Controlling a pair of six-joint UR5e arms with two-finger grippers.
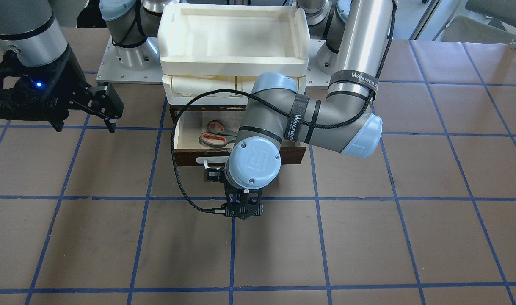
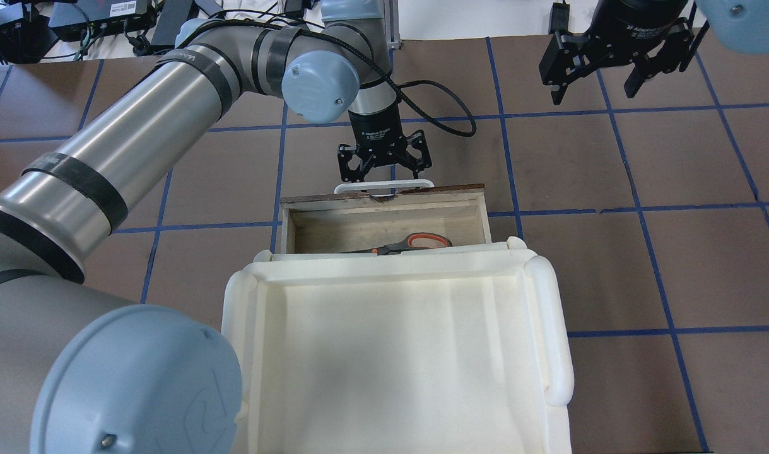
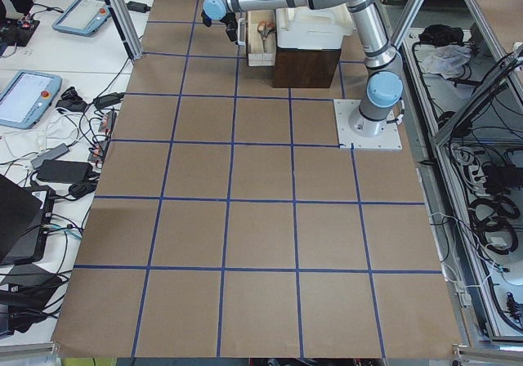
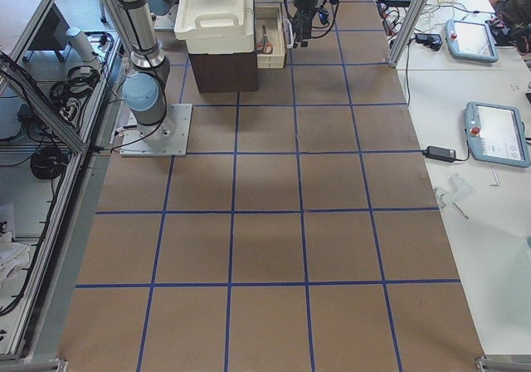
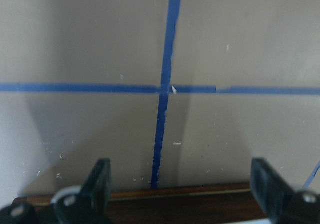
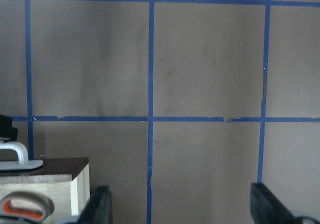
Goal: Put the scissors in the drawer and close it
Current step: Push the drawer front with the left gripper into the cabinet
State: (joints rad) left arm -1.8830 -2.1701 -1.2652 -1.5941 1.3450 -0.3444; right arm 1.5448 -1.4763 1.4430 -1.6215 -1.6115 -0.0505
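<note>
The drawer (image 2: 384,197) stands pulled out under the cream trays, its dark front (image 1: 190,156) and white bar handle (image 2: 384,185) facing away from me. The scissors (image 2: 416,241) lie inside on the pale floor, orange-lined loops showing (image 1: 217,133). My left gripper (image 2: 384,170) is open and empty, pointing down just above and beyond the handle; in the left wrist view its fingers (image 5: 100,184) straddle the drawer front's top edge (image 5: 190,200). My right gripper (image 2: 595,91) is open and empty, raised off to the drawer's side (image 1: 107,114). The right wrist view shows the drawer corner (image 6: 45,184).
Stacked cream plastic trays (image 2: 548,328) sit on the dark cabinet above the drawer and hide its rear part. A black cable (image 1: 175,169) loops from the left wrist beside the drawer. Brown table with blue grid lines (image 1: 368,237) lies beyond the drawer front.
</note>
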